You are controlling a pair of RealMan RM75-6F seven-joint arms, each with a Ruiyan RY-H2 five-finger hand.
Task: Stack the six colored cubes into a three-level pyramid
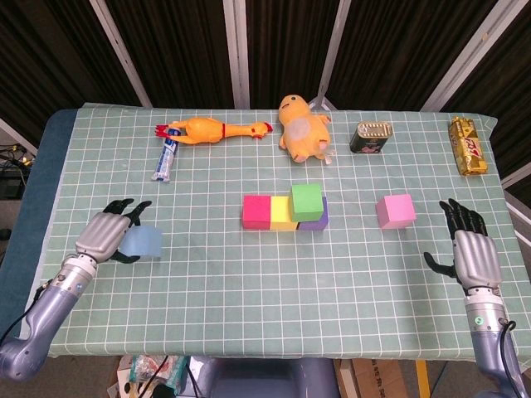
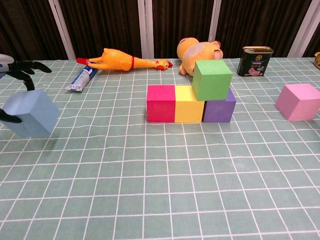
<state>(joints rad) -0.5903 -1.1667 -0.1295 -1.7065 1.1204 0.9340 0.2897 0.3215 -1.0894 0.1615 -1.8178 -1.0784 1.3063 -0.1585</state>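
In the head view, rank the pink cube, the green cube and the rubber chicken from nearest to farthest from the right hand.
From the right hand:
1. pink cube, alone on the mat just to the hand's inner side.
2. green cube, at table centre, on top of the row of cubes.
3. rubber chicken, far edge, toward the left.

We're in a robot test lab here: a worktop [image 1: 249, 274] under a green grid cloth [image 1: 207, 191], black curtains [image 1: 182, 50] with metal posts behind, and props like a rubber chicken [image 1: 214, 130], tin can [image 1: 372, 138] and plush toy [image 1: 303, 127].
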